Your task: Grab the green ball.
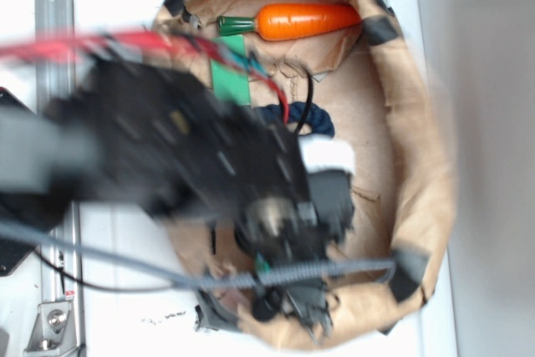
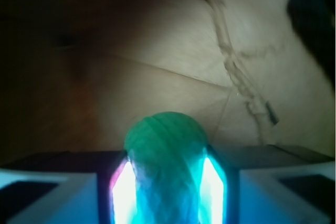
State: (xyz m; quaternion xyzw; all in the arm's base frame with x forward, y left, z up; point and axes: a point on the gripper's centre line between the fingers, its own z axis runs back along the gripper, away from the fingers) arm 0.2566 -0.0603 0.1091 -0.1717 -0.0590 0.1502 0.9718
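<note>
The green ball (image 2: 167, 153) sits pinched between my fingers (image 2: 122, 190), touching both pads, above the brown paper bin floor (image 2: 157, 51); my gripper (image 2: 168, 192) is closed on it; the grasp looks made, I judge; next calls for a steady lift without slipping.

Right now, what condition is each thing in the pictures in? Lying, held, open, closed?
green ball: held between the gripper's two fingers, above the paper.
gripper: shut on the ball.
carrot: lying on its side at the paper nest's edge, untouched.
green block: lying flat, partly hidden by the arm.
brown paper: crumpled into a bowl shape.
</note>
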